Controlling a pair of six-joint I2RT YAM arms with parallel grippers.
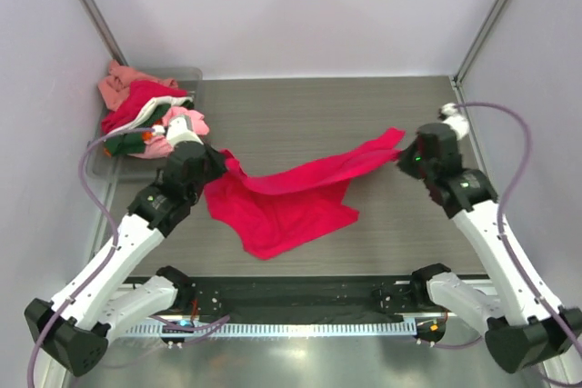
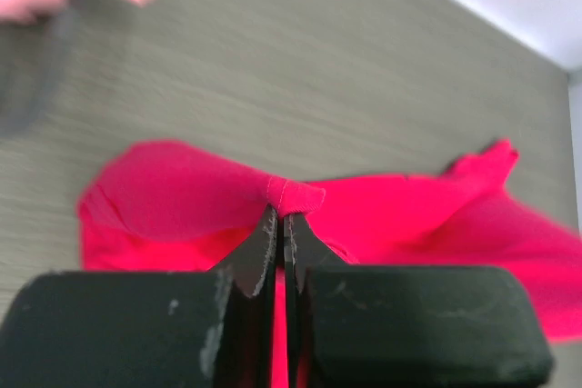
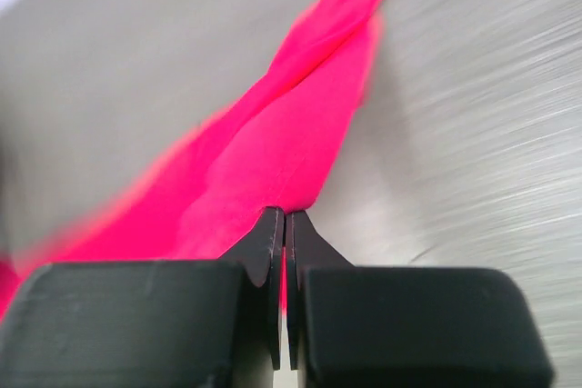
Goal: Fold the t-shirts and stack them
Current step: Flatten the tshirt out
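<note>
White walls (image 1: 300,6) enclose a grey wood-grain table (image 1: 364,106), which is seen from above and behind the two arm bases bolted at its near edge. A crimson t-shirt (image 1: 291,206) is spread loosely across the middle of the table. Its bulk is bunched and rumpled on the tabletop toward the near edge, and one long edge is drawn up into a taut band above the surface. At the end of that band toward the table's left-arm side, the cloth is pinched by the left gripper (image 1: 218,163). In the left wrist view the jaws are pressed nearly together, with a small hemmed fold of crimson fabric clamped at their tips. At the opposite end, toward the table's right-arm side, the shirt is held by the right gripper (image 1: 403,157). In the right wrist view those jaws are likewise closed to a thin slit on a strip of the fabric, and the rest of the shirt is stretched away over the table beyond them. A pile of t-shirts (image 1: 145,111) is heaped in a translucent tray (image 1: 194,74) at the table's far corner on the left-arm side. Salmon pink, red, dark green, white and light pink cloth can be made out in it. The pile is kept apart from the crimson t-shirt, though it lies just beyond the left gripper.
</note>
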